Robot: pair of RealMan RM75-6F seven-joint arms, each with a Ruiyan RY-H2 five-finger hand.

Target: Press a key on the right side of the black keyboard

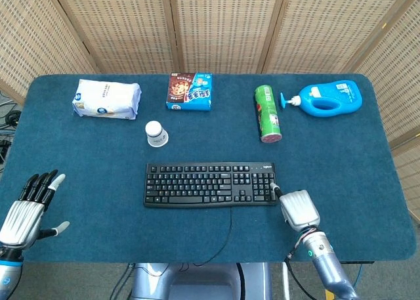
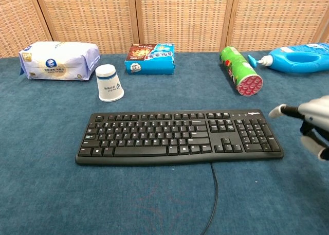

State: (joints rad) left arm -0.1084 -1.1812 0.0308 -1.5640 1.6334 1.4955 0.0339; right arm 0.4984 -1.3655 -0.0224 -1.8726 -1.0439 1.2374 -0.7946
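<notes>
The black keyboard (image 1: 209,184) lies flat at the table's middle, its cable running toward the front edge. My right hand (image 1: 300,209) is just off its right end, one finger stretched out and the others curled in, holding nothing. In the chest view the right hand (image 2: 314,121) hovers above the table, its white fingertip raised over the keyboard (image 2: 180,137)'s far right corner and off the keys. At the front left my left hand (image 1: 26,211) rests with fingers spread, empty, far from the keyboard.
Along the back stand a white bag (image 1: 106,98), a cookie box (image 1: 189,91), a lying green can (image 1: 267,113) and a blue detergent bottle (image 1: 331,98). An upturned white cup (image 1: 156,133) sits behind the keyboard's left part. The table's front edge is close behind both hands.
</notes>
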